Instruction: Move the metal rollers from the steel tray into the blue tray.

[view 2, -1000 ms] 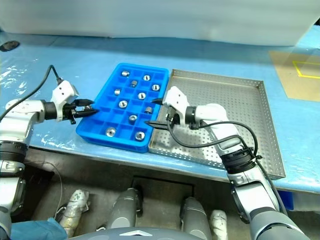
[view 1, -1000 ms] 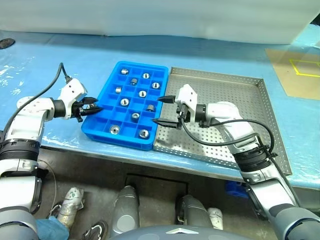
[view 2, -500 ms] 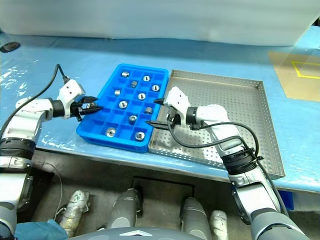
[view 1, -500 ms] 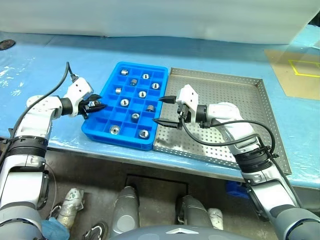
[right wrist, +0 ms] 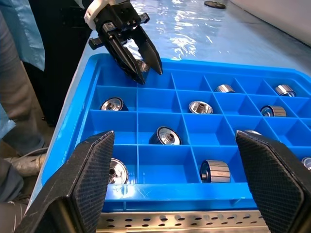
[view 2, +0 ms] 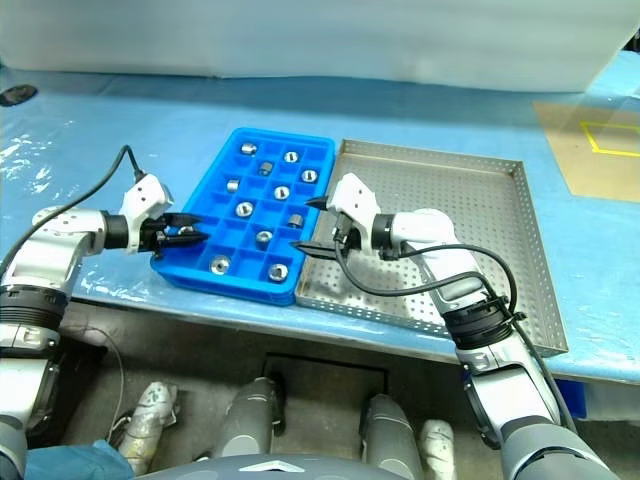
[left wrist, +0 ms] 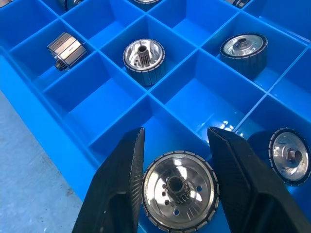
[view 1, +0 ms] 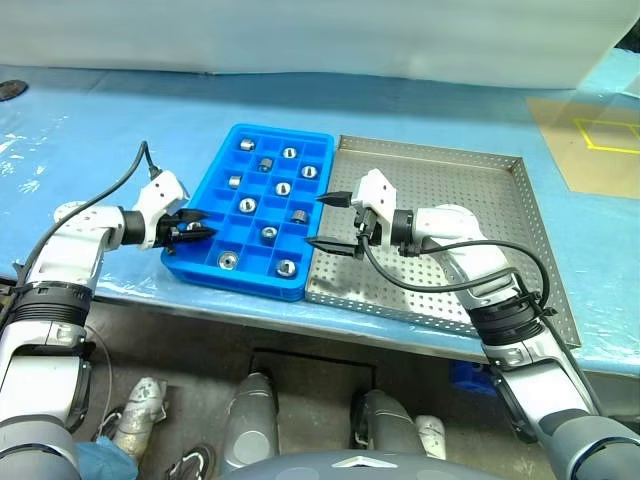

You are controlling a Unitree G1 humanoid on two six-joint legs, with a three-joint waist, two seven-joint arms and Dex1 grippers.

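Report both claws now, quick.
Left claw: shut on a roller over the blue tray.
Right claw: open, holding nothing.

table (view 1: 420, 110): blue plastic sheet cover | brown board (view 1: 590, 145): yellow lines, far right | black disc (view 1: 12, 88): far left

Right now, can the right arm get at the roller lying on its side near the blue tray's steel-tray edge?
Probably yes. The right gripper hangs open just beside that roller, fingers pointing over the blue tray, with nothing between them. The left gripper is shut on another roller at the far edge.
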